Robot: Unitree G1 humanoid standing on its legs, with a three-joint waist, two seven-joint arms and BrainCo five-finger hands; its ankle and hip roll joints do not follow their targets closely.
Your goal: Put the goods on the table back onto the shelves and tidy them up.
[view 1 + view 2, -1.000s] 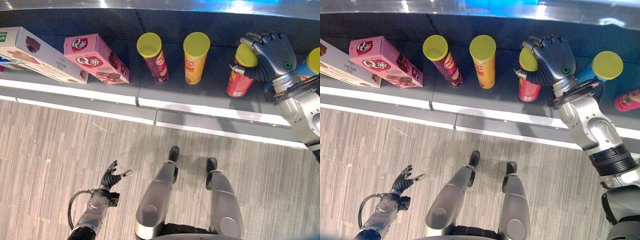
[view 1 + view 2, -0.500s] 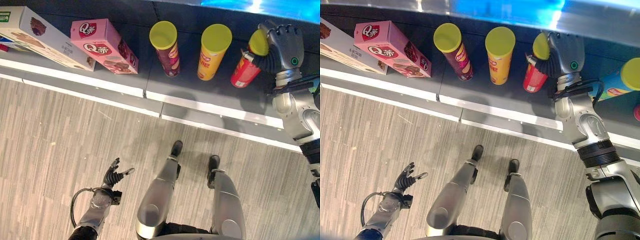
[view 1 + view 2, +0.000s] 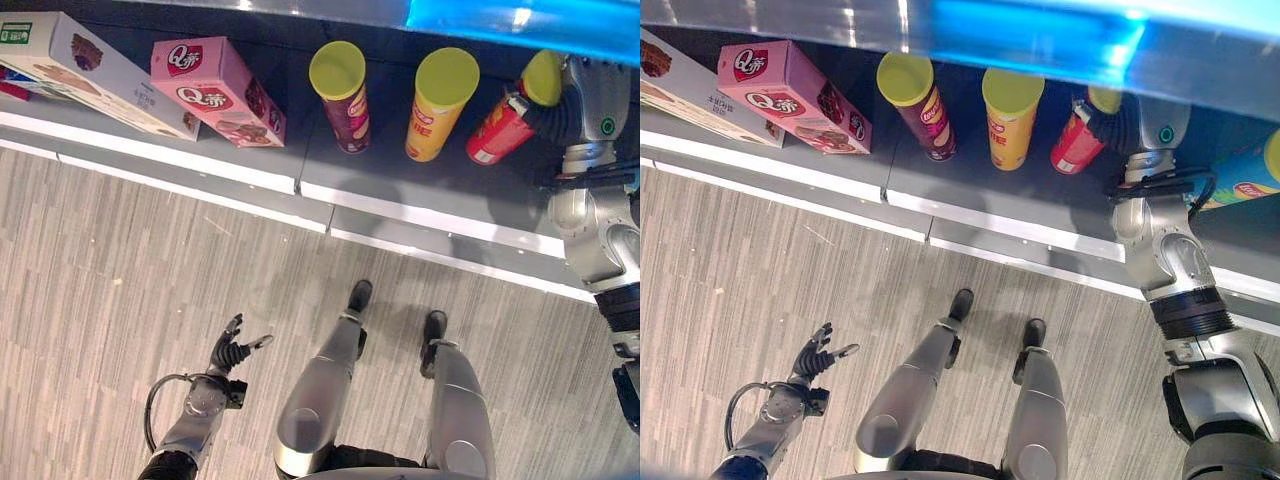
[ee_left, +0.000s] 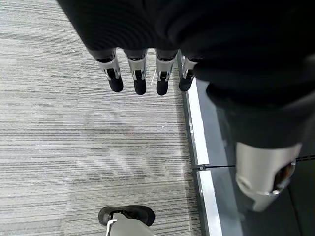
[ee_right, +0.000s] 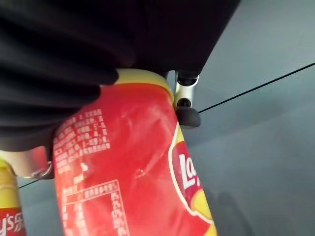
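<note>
- Red chip can (image 3: 497,128) stood tilted on the dark shelf (image 3: 420,190), beside the orange can (image 3: 436,104) — the right hand (image 3: 588,95) clasped its top.
- Setting it upright before letting go would likely serve best.
- The left hand (image 3: 232,350) hung relaxed over the floor — holding nothing.

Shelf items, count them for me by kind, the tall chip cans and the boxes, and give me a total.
Chip cans: 4, namely a maroon can, a yellow can, a red can held by the right robot hand, and a blue can.
Boxes: 2, namely a pink box and a white box.
Total: 6
</note>
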